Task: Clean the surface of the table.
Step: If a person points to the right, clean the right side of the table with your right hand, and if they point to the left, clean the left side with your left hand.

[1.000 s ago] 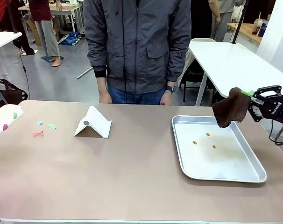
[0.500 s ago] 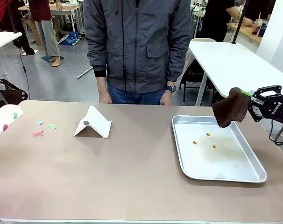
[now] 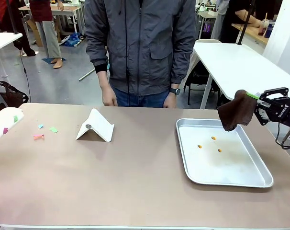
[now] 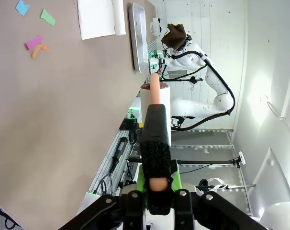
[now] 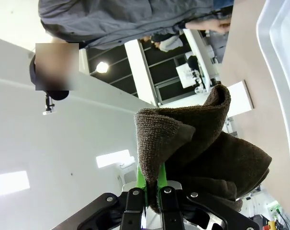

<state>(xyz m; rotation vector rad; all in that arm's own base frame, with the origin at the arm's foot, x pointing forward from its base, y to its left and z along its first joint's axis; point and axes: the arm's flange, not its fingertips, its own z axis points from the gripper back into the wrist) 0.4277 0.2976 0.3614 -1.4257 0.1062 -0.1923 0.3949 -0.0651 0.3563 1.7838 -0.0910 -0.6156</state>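
Right gripper [image 3: 256, 103]: clenched on brown cloth [image 3: 236, 111] above tray's [image 3: 184, 153] far right corner, poised to wipe
Left gripper [image 4: 158, 191]: grasping what looks like a lint roller [image 3: 6, 120], table's left edge
Table [image 3: 135, 177]: scraps [image 3: 53, 129] near its far left corner need clearing

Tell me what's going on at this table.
The right tool is shut on a brown cloth, held in the air by the far right corner of the metal tray, which has three orange bits in it. The left tool grips the handle of a white roller at the left edge of the table, near a few coloured paper scraps. A person stands at the far side, hands down, touching nothing.
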